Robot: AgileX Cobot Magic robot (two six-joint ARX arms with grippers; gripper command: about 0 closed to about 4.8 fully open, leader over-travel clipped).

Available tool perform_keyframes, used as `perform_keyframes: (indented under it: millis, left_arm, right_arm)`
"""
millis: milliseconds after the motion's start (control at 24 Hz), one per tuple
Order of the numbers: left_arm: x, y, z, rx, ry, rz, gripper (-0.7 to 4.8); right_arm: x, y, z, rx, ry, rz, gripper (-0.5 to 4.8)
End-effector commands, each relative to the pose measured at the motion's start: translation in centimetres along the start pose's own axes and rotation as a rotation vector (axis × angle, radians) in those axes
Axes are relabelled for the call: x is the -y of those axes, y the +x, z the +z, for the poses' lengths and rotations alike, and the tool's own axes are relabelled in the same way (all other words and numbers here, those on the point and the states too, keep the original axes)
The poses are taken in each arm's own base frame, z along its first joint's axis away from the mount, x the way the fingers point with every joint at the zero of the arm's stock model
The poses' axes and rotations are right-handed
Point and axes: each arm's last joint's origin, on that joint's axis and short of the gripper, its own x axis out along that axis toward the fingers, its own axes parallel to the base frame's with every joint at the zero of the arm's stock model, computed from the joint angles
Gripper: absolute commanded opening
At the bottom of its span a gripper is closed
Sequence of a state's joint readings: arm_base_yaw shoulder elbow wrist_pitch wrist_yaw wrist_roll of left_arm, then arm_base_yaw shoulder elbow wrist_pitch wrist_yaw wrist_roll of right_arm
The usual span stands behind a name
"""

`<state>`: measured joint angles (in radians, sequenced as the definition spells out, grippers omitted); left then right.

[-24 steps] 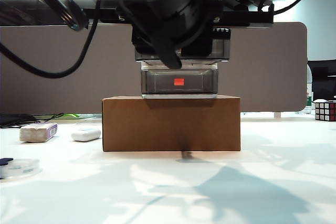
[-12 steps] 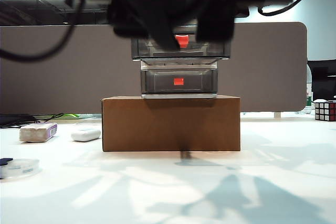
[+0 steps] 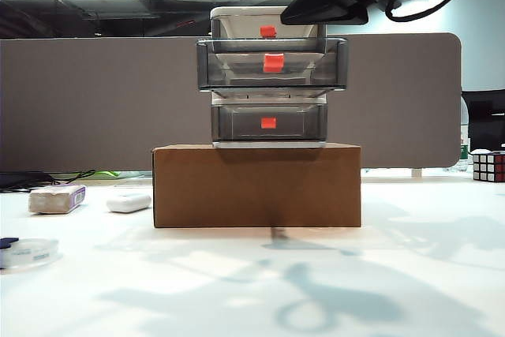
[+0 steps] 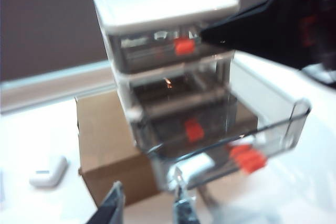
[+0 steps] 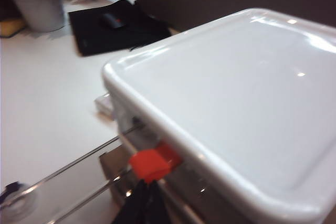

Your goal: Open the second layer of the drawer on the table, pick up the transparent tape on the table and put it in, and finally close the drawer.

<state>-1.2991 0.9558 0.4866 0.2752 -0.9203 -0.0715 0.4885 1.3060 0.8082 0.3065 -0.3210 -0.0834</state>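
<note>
The white tabletop (image 3: pixel 442 290) carries a brown cardboard box (image 3: pixel 257 185), and on the box stands the drawer (image 3: pixel 268 76), a white-framed cabinet of three smoky grey tiers, each with a red handle. The second layer (image 3: pixel 272 65) is pulled out toward the exterior camera and overhangs the tiers above and below it; its translucent front wall and red tab (image 4: pixel 247 158) show close in the left wrist view. A grey partition stands behind the drawer, with ceiling strip lights above.

The right gripper (image 5: pixel 144 203) sits at the top front edge of the drawer, its dark fingers together just beside the top tier's red handle (image 5: pixel 151 164). The left gripper (image 4: pixel 147 205) hangs in front of the open second layer, fingers slightly apart and holding nothing.

Left of the box lie a whitish block with a purple label (image 3: pixel 57 198) and a white oblong device (image 3: pixel 129 202). The transparent tape (image 3: pixel 28 252), a flat clear roll with a dark blue bit, lies well left of the box, well apart from both grippers.
</note>
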Motion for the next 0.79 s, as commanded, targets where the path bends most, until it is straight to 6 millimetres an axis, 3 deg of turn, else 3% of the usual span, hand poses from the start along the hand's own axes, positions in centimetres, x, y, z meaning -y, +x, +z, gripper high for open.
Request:
perform_keyframes:
  millis: [42,125,292,417,542,792]
  left_arm:
    - [-4.9,-0.1,-0.3,-0.178,-0.019,-0.182,0.76]
    - [-7.4,-0.2,-0.3,-0.228,-0.055,-0.259,0.51]
    - [-11.5,-0.2,-0.8,-0.294,-0.118,-0.343,0.53]
    - [-14.1,-0.1,-1.6,-0.353,-0.193,-0.264,0.93]
    - [-16.2,-0.2,-2.1,-0.348,-0.339,-0.148,0.94]
    - [-16.5,0.8,-5.4,-0.375,-0.018,-0.246,3.88]
  right_arm:
    - [-0.4,-0.6,0.4,-0.009,0.009,0.067,-0.05]
    - [-0.5,-0.9,0.5,-0.018,0.013,0.081,-0.05]
    - [-0.7,-1.5,0.9,-0.015,0.012,0.085,-0.05]
    - [-0.9,-2.1,1.3,-0.011,0.010,0.084,-0.05]
    - [-1.0,-2.7,1.6,-0.008,0.009,0.084,-0.05]
    - [-1.2,-3.1,1.4,-0.051,0.025,0.088,-0.05]
